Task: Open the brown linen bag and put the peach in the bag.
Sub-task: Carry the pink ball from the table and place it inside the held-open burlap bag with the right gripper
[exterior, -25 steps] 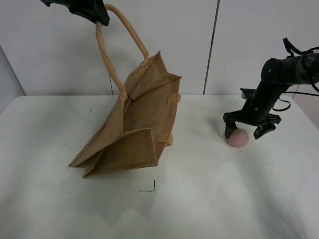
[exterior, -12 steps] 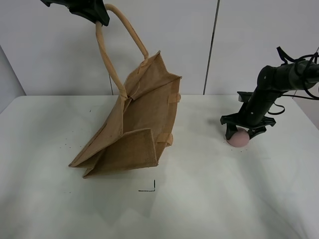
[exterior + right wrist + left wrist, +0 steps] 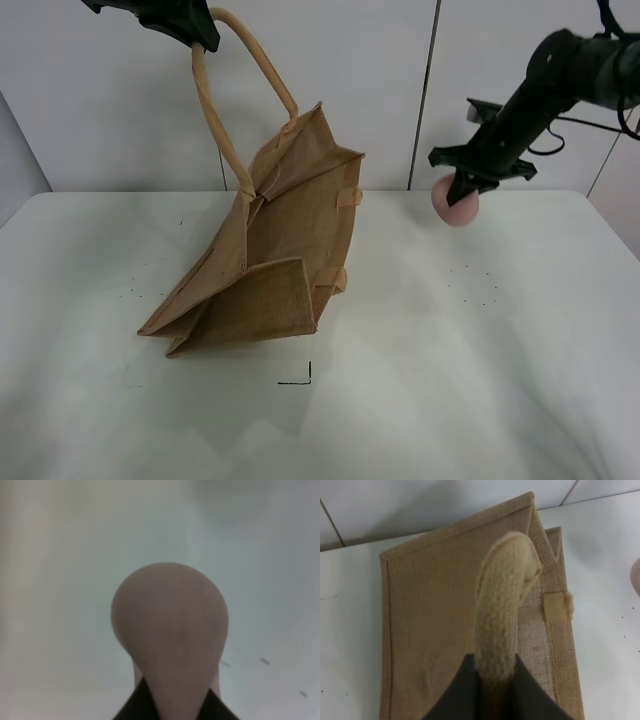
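Note:
The brown linen bag (image 3: 265, 260) leans on the white table left of centre, its mouth held up and open toward the right. My left gripper (image 3: 200, 35) is shut on one tan loop handle (image 3: 215, 110) high at the upper left; the left wrist view shows that handle (image 3: 502, 615) between the jaws above the bag's panel (image 3: 430, 620). My right gripper (image 3: 468, 190) is shut on the pink peach (image 3: 455, 203) and holds it in the air right of the bag. The peach is in the lower middle of the right wrist view (image 3: 170, 625).
The white table (image 3: 420, 380) extends in front of and to the right of the bag. A small black corner mark (image 3: 300, 378) lies in front of the bag. A white wall with a vertical seam (image 3: 425, 90) stands behind.
My right gripper closed on the peach on the table and lifted it up and slightly left, well above the table. The left gripper and bag have not moved.

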Robot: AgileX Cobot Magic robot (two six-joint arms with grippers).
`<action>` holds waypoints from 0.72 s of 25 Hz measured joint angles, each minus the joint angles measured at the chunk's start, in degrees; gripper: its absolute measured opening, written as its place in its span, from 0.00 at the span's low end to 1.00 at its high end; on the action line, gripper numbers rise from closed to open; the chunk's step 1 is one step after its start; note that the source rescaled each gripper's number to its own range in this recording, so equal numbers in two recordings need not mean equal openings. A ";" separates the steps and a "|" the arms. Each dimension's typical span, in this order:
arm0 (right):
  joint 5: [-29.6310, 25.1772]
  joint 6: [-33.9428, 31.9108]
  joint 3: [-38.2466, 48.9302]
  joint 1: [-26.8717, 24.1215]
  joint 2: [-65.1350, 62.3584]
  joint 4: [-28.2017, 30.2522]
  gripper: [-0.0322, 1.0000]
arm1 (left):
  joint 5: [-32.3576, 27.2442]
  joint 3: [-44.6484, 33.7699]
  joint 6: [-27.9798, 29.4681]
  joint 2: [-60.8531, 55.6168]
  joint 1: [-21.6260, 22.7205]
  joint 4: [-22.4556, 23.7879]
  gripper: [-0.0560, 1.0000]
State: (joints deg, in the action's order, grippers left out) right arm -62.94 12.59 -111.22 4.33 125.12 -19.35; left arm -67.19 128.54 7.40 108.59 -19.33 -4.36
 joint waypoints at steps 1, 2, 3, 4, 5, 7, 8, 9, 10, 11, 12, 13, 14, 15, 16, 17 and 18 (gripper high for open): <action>-0.74 0.42 -2.03 0.85 -0.56 -0.71 0.03 | 0.00 0.00 0.00 0.00 0.00 0.00 0.05; -1.38 0.70 -3.84 1.94 -1.20 -1.43 0.03 | 0.00 0.00 0.00 0.00 0.00 0.00 0.05; -1.89 1.03 -5.21 3.11 -1.63 -2.33 0.03 | 0.00 0.00 0.00 0.00 0.00 0.00 0.05; -2.19 1.31 -6.46 4.13 -2.10 -3.08 0.03 | 0.00 0.00 0.00 0.00 0.00 0.00 0.05; -2.34 1.67 -7.32 5.39 -2.29 -4.16 0.03 | 0.00 0.00 0.00 0.00 0.00 0.00 0.05; -2.61 2.66 -7.94 7.86 -2.42 -6.81 0.03 | 0.00 0.00 0.00 0.00 0.00 0.00 0.05; -2.76 3.58 -7.94 8.90 -2.42 -7.88 0.03 | 0.00 0.00 0.00 0.00 0.00 0.00 0.05; -2.76 4.60 -7.94 10.19 -2.24 -8.97 0.03 | 0.00 0.00 0.00 0.00 0.00 0.00 0.05; -2.53 5.48 -7.94 11.48 -2.18 -9.69 0.03 | 0.00 0.00 0.00 0.00 0.00 0.00 0.05; -2.00 6.19 -7.94 12.59 -2.14 -9.97 0.03 | 0.00 0.00 0.00 0.00 0.00 0.00 0.05; -1.31 6.74 -7.94 13.89 -2.05 -10.20 0.03 | 0.00 0.00 0.00 0.00 0.00 0.00 0.05; -0.03 7.22 -7.94 15.15 -2.01 -10.46 0.03 | 0.00 0.00 0.00 0.00 0.00 0.00 0.05; 1.42 7.48 -7.94 16.33 -1.83 -10.74 0.03 | 0.00 0.00 0.00 0.00 0.00 0.00 0.05; 2.88 7.65 -7.94 17.25 -1.48 -10.87 0.03 | 0.00 0.00 0.00 0.00 0.00 0.00 0.05; 4.07 7.86 -7.94 18.27 -0.91 -11.18 0.03 | 0.00 0.00 0.00 0.00 0.00 0.00 0.05; 5.51 7.91 -7.94 19.21 -0.30 -11.49 0.03 | 0.00 0.00 0.00 0.00 0.00 0.00 0.05; 6.75 8.00 -7.94 19.99 0.58 -11.85 0.03 | 0.00 0.00 0.00 0.00 0.00 0.00 0.05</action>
State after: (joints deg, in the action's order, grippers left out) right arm -56.19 20.58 -119.16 24.32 125.71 -31.20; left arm -67.19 128.54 7.40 108.59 -19.33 -4.36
